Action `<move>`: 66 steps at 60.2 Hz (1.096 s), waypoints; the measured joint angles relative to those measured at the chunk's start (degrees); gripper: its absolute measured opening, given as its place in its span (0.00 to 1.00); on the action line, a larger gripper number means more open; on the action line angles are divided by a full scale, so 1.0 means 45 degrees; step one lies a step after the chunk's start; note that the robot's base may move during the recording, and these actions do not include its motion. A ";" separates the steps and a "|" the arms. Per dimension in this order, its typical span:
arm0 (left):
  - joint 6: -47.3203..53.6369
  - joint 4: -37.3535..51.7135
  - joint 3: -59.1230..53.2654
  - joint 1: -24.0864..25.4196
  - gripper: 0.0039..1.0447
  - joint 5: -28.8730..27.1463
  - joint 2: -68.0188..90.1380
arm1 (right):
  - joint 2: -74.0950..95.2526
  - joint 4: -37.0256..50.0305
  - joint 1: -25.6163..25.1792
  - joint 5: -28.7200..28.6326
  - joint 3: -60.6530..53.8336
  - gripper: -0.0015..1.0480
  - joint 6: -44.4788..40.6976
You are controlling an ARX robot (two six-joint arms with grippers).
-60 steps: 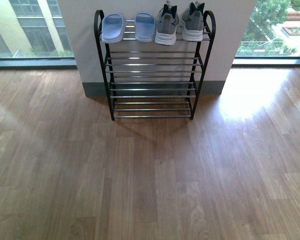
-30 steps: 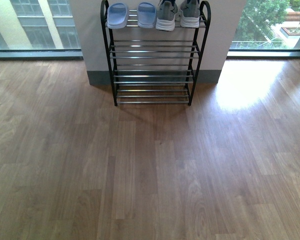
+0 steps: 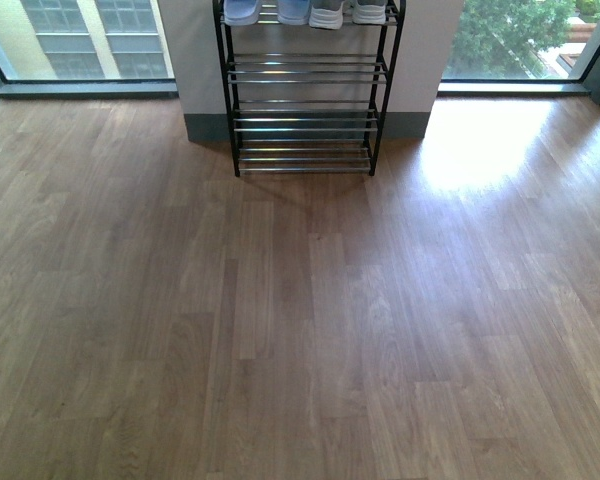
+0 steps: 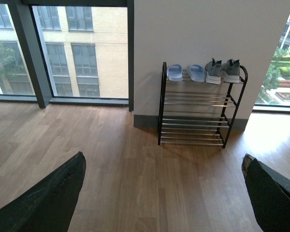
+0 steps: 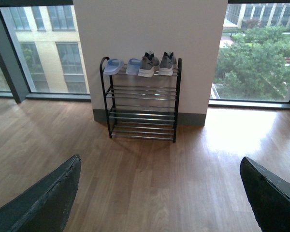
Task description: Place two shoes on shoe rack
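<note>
Closest in, the left end effector (image 4: 162, 193) stands released, its dark fingers (image 4: 48, 198) spread wide at either edge of its wrist view with nothing between them, only bare wooden floor (image 3: 300, 330). Same story on the other side: the right end effector (image 5: 159, 193) is spread open and empty, dark pads (image 5: 43, 200) framing the warm brown planks. In the front view neither arm shows, just floorboards running away with a bright patch of window light on the right. Further out, against a white wall section (image 5: 150, 29) between tall windows (image 5: 261, 53), stands the shoe rack (image 5: 141, 104): black arched side frames, four tiers of thin chrome rods, open all the way through. The three lower tiers carry nothing. Up on the top tier sit all four shoes in a row, toes pointing out into the room. From the rack's left side as seen here: the pale blue slides (image 5: 122, 66), side by side, broad single straps, soft rounded soles; then the grey sneakers (image 5: 157, 64), knit uppers, white soles, dark collars standing up at the back. In the front view only the toes of the slides (image 3: 260, 12) and sneakers (image 3: 348, 13) peek in at the upper edge.
</note>
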 joint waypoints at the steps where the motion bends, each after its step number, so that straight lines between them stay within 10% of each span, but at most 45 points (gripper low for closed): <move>1: 0.0000 0.0000 0.0000 0.0000 0.91 0.0000 0.0000 | 0.0000 0.0000 0.0000 0.0000 0.0000 0.91 0.0000; 66: 0.0010 0.0005 0.0000 0.0000 0.91 0.0005 0.0000 | -0.0005 -0.0010 0.0000 0.0005 0.0000 0.91 -0.0005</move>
